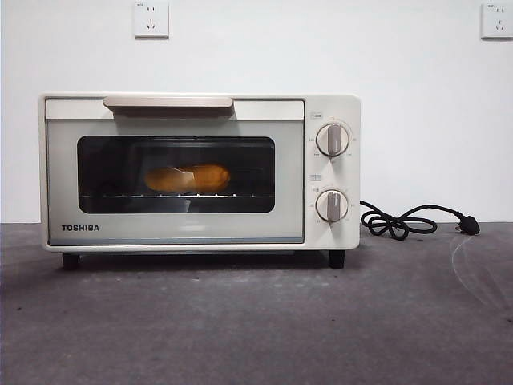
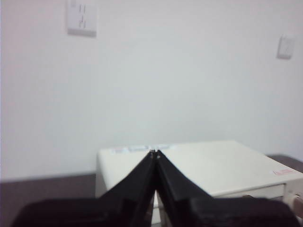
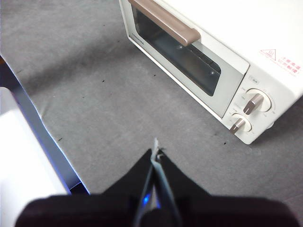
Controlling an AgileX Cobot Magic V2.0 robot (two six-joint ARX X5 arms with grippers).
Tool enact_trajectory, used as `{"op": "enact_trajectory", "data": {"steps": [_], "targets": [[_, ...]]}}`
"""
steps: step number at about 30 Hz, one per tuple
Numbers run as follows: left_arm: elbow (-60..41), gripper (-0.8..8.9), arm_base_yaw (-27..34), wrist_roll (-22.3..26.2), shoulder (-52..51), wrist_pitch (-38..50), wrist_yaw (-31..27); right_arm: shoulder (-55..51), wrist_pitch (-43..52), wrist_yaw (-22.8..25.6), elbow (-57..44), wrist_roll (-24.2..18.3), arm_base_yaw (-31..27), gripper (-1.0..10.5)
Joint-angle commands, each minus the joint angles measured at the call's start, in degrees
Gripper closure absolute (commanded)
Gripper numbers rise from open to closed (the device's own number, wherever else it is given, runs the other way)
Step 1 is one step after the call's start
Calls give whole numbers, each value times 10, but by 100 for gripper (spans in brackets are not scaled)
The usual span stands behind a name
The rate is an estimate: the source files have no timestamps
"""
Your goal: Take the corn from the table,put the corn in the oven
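Both grippers hung clear of the oven with their black jaws pressed together and nothing between them: the left gripper (image 2: 155,152) was raised in front of the oven (image 1: 200,170), level with its flat cream top and facing the white wall, while the right gripper (image 3: 155,152) hovered over bare table (image 1: 256,321) out in front of the oven's door, nearer its knob end. Neither arm showed in the front view. The corn (image 1: 187,178) lay on its side on the wire rack inside the oven, seen through the dark glass of the closed door, roughly at the middle of the window and short of both window edges. The bar handle (image 1: 168,102) sat flush along the door's top edge, and two round knobs (image 1: 332,139) stood one above the other on the panel to the right of the door in the front view. The oven stood on its short black feet toward the table's back edge, close to the wall, with a wide band of open grey surface between its front and the table's near edge. A black cord (image 1: 401,220) coiled on the table at the oven's knob side, its plug (image 1: 469,227) lying farther out toward that side edge, apart from the oven's body. Two wall sockets (image 1: 151,18) sat high on the wall behind.
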Motion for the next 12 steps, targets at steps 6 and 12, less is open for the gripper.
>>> {"op": "enact_trajectory", "data": {"steps": [6, 12], "targets": [[-183, 817, -1, 46, -91, 54, -41, 1, 4, 0, -2, -2, 0, 948], [-241, 817, 0, 45, -181, -9, -112, 1, 4, 0, -2, -2, 0, 948]]}}
